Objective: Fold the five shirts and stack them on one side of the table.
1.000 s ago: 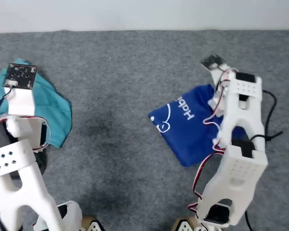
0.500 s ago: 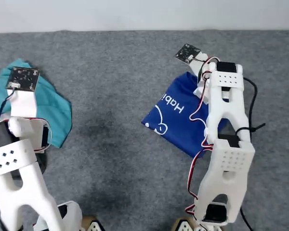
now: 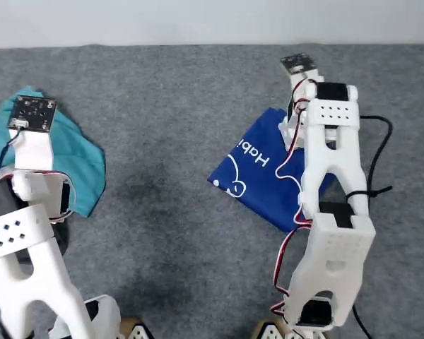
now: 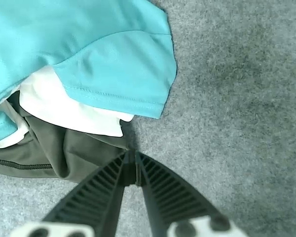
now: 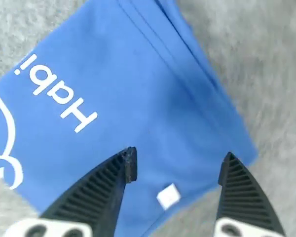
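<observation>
The grey table (image 3: 169,106) carries everything. The right arm (image 3: 332,183) stands over the right half and the left arm (image 3: 28,233) is at the left edge. A folded blue shirt (image 3: 265,180) lies flat on the right half, turned at an angle to the edges. At the left edge a teal shirt (image 3: 81,159) tops a pile, with a white shirt (image 4: 74,111) and a dark olive shirt (image 4: 74,148) beneath it. The right gripper (image 5: 180,163) hangs over the blue shirt, jaws wide and holding nothing. The left gripper (image 4: 131,160) sits beside the pile's corner, jaws pressed together and empty.
</observation>
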{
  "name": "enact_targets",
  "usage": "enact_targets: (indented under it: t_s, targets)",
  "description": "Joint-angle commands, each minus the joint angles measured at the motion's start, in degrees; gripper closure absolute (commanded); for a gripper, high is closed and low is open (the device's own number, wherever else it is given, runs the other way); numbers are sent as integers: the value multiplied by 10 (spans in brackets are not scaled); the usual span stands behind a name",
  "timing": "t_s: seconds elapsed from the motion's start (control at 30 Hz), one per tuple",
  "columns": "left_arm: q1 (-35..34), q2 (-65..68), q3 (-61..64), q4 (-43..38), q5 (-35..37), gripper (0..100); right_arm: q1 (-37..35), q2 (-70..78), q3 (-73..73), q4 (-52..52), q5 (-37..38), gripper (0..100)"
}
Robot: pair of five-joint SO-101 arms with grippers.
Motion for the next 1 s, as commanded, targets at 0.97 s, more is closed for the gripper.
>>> enact_targets:
  t_s: [0.97]
  targets:
    - [-3,-13,-1,-9,-5,995,-45,145,-40,35,-351,582]
